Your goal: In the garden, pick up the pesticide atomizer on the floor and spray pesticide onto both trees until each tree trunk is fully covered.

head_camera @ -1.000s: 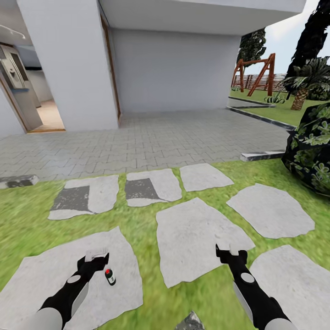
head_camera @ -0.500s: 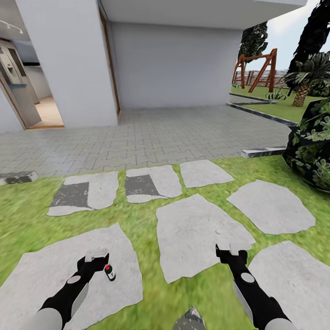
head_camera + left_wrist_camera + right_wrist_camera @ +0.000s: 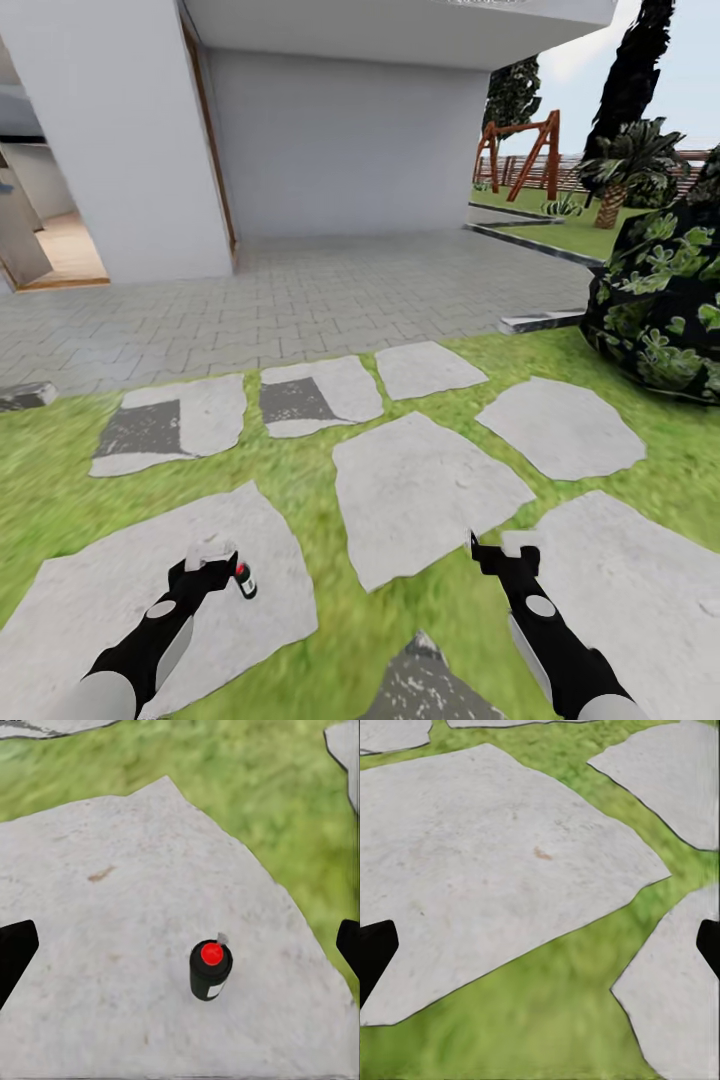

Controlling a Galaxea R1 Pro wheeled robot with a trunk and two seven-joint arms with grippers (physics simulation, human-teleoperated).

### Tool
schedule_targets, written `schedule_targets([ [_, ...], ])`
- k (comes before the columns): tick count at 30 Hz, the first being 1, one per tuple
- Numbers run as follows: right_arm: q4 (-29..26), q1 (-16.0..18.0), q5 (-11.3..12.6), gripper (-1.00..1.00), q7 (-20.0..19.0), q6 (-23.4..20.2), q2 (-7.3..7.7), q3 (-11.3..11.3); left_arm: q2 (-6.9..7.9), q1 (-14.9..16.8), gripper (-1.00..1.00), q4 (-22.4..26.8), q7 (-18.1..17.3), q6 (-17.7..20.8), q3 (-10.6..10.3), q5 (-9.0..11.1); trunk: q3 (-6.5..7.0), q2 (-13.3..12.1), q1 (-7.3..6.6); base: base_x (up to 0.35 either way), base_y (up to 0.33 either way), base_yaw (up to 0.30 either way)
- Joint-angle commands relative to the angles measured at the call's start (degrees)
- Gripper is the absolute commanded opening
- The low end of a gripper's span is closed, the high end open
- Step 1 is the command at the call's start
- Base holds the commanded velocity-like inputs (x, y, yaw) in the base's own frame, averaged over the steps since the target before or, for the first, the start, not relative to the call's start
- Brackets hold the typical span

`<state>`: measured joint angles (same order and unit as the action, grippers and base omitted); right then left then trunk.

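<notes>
The pesticide atomizer (image 3: 243,580), a small black bottle with a red cap, stands upright on a grey stepping stone (image 3: 120,600) in the lawn. My left gripper (image 3: 208,553) hovers just left of it, open. In the left wrist view the atomizer (image 3: 210,971) sits below and between the spread black fingertips (image 3: 15,952), untouched. My right gripper (image 3: 500,553) is open over grass (image 3: 547,1020) between stepping stones, holding nothing. The two grey-brown tree trunks are out of view.
A white house wall (image 3: 340,140) and paved patio (image 3: 330,290) lie ahead, with an open doorway (image 3: 50,240) at left. A dark leafy bush (image 3: 665,300) stands at right. Farther back are a wooden swing frame (image 3: 520,150), a palm (image 3: 620,175), a black cypress (image 3: 630,80) and the slat fence (image 3: 690,160).
The whole view has swung to the right, so the house and stones slid left in the picture. The atomizer now appears closer beside my left gripper. Both grippers stay open.
</notes>
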<state>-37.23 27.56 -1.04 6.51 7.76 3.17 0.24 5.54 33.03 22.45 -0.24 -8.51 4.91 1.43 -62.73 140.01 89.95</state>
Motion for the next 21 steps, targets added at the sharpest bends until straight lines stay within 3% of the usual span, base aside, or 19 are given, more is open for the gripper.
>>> schedule_targets([
  [1,0.0,0.0,-0.1,1.0,0.2,0.1,-0.01,0.0,0.0,0.0,1.0,0.0,0.0,-0.2,0.0,0.1,-0.04,0.0,-0.04,-0.248,0.23,-0.273],
  [21,0.1,0.0,-0.1,1.0,0.2,0.1,-0.01,0.0,0.0,0.1,1.0,0.1,0.0,-0.2,0.0,0.1,-0.03,0.0,-0.04,-0.26,0.231,-0.294],
])
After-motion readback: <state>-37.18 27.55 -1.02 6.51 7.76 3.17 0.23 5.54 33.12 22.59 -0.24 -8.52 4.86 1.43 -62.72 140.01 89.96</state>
